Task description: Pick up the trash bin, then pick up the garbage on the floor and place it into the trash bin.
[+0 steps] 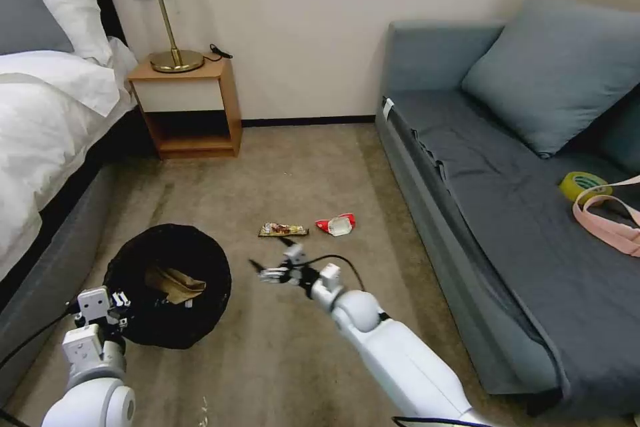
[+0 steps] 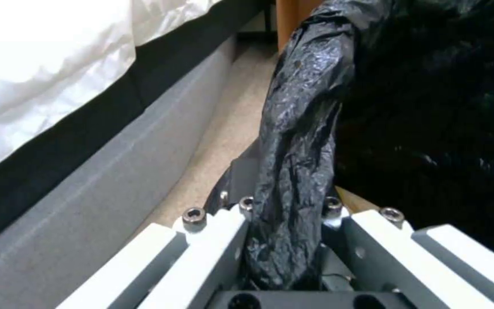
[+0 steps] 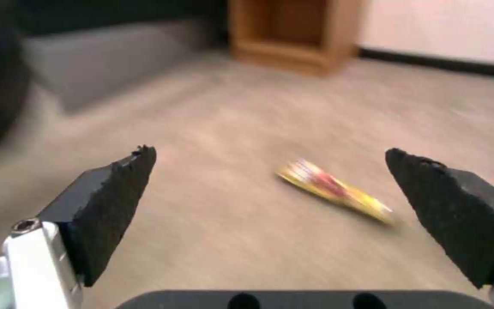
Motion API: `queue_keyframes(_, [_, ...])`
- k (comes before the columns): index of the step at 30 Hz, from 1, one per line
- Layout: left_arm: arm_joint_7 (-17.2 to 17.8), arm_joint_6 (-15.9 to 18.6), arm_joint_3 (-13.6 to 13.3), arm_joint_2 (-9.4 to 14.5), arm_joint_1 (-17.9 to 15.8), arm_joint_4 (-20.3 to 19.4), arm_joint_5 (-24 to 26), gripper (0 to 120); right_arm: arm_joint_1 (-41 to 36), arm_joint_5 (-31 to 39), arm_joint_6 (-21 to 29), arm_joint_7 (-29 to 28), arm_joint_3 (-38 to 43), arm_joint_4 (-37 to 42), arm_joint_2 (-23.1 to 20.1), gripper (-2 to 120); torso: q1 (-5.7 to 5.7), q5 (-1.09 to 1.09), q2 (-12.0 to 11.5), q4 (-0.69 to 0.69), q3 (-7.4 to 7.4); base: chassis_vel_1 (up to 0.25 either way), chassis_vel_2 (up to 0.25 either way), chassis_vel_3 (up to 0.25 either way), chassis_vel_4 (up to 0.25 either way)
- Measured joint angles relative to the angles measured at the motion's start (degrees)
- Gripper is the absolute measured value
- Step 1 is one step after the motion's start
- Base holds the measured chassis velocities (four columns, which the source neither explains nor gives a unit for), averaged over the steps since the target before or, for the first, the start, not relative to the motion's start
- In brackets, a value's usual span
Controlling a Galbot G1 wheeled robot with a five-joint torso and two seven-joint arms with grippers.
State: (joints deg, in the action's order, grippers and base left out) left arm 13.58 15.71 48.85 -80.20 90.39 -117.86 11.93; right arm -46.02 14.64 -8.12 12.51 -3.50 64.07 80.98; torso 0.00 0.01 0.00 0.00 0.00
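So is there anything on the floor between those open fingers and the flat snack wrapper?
No. In the head view, bare carpet separates the right gripper from the snack wrapper; the right wrist view shows the same.

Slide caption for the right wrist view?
Open right gripper hovers above the carpet, flat snack wrapper lying between its fingertips.

Your head camera looks down across the carpet toward the far wall. Your left wrist camera presses close against the trash bin; your right wrist camera skims low over the snack wrapper, which the head view shares.
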Motion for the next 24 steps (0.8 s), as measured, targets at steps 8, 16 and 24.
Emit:
queue_keyframes(8, [0.0, 0.0, 0.3, 0.4, 0.0, -0.1, 0.3, 2, 1.6, -2.7, 1.0, -2.2, 5.2, -6.6, -0.7, 100, 0.0, 0.0, 0.0, -0.01, 0.0, 0.0, 0.0, 0.0, 0.0])
queue_keyframes(16, [0.0, 0.0, 0.3, 0.4, 0.2, 0.1, 0.3, 2, 2.7, -6.4, 4.3, -3.9, 9.0, -11.1, -0.1, 100, 0.0, -0.01, 0.0, 0.0, 0.0, 0.0, 0.0, 0.0, 0.0])
queue_keyframes(24, [0.0, 0.0, 0.3, 0.5, 0.1, 0.9, 0.3, 2, 1.8, -7.5, 5.4, -4.1, 9.1, -11.2, 0.4, 100, 0.0, -0.02, 0.0, 0.0, 0.0, 0.0, 0.0, 0.0, 0.0])
